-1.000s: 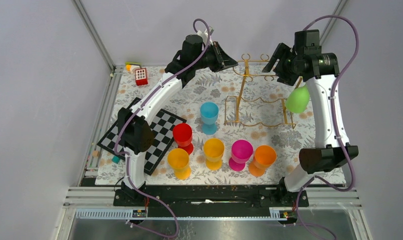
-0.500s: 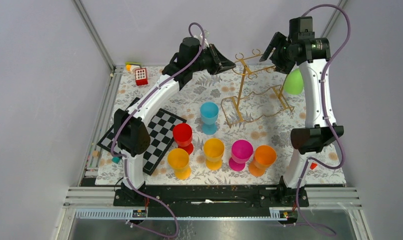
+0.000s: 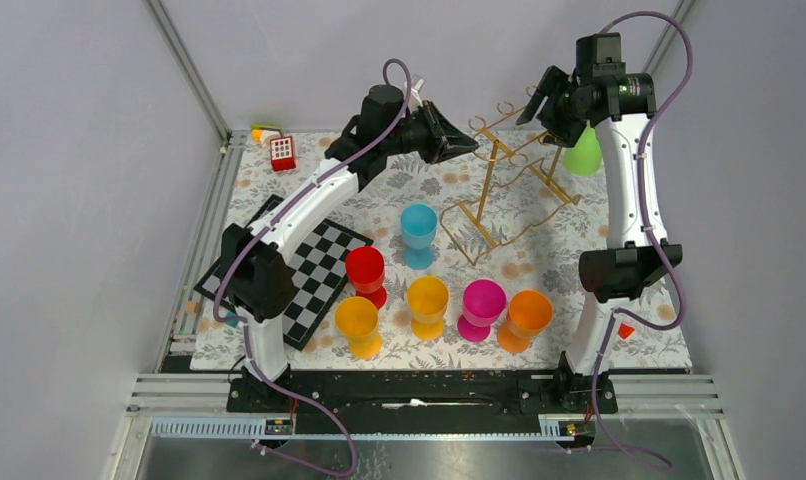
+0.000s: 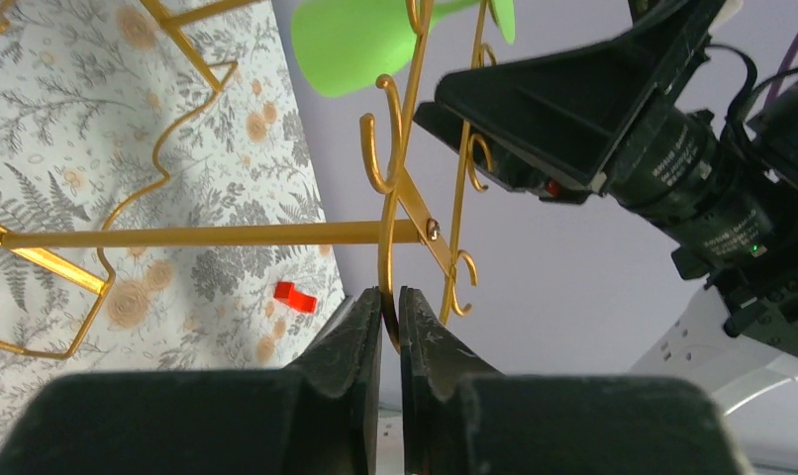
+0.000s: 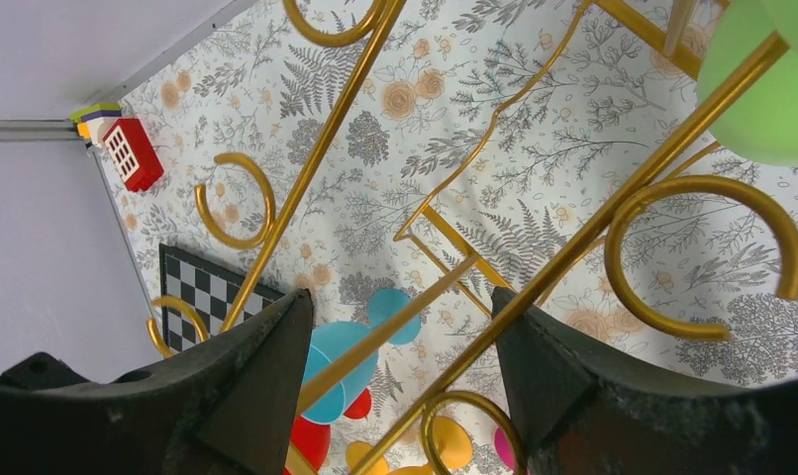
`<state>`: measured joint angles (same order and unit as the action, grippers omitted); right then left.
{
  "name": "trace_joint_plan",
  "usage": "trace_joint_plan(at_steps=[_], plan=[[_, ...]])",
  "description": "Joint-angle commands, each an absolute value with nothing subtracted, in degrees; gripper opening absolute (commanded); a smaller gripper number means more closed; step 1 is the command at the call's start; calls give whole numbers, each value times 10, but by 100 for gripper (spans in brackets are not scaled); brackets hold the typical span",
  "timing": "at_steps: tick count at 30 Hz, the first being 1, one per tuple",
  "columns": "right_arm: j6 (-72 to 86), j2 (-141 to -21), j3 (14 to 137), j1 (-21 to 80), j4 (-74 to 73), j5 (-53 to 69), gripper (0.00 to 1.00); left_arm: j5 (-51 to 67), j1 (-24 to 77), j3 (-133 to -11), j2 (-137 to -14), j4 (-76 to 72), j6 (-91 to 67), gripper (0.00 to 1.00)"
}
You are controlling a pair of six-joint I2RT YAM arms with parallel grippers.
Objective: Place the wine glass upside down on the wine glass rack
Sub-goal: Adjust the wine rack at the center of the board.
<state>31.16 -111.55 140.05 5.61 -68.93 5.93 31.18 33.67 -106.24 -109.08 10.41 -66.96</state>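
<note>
The gold wire wine glass rack (image 3: 487,185) stands turned at an angle on the floral mat. My left gripper (image 3: 467,146) is shut on a curved wire at the rack's top (image 4: 390,317). A green wine glass (image 3: 584,155) hangs at the rack's right end, bowl down; it also shows in the left wrist view (image 4: 355,40) and the right wrist view (image 5: 771,99). My right gripper (image 3: 542,117) is open above the rack's top rail. In the right wrist view the rack's gold rails (image 5: 593,237) run between its spread fingers (image 5: 266,386) without being held.
Several coloured wine glasses stand in front: blue (image 3: 417,225), red (image 3: 365,270), yellow (image 3: 427,300), magenta (image 3: 482,303), orange (image 3: 527,315). A checkerboard (image 3: 314,275) lies at the left. A red toy (image 3: 282,152) sits back left. The walls are close behind.
The rack has turned at an angle, its right end swung back, with the green glass carried along. The right arm moved back; the left gripper stayed on the rack.
</note>
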Motion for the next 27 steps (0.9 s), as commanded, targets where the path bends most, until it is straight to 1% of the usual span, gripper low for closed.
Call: trace_joint_plan(at_steps=[1,10,15,16,18,19,25,27], plan=[[308,-1138,1427,64,-673,120,72,383,379,-1044,-1065,99,-673,0],[296,-1164,1464,64,-698,144,75,383,390,-1008,-1039,80,-690,0],[274,-1152,1465,64,-707,105,78,372,389,-1001,-1026,90,-668,0],[269,-1147,1464,64,-707,93,78,370,388,-1001,-1024,92,-663,2],[261,-1134,1464,63,-706,68,81,365,385,-1000,-1020,93,-653,11],[258,-1127,1464,62,-704,58,84,363,383,-1000,-1019,93,-650,16],[257,-1077,1446,49,-688,26,93,337,363,-990,-998,94,-616,65],[257,-1050,1423,47,-671,17,95,319,356,-981,-983,93,-602,77]])
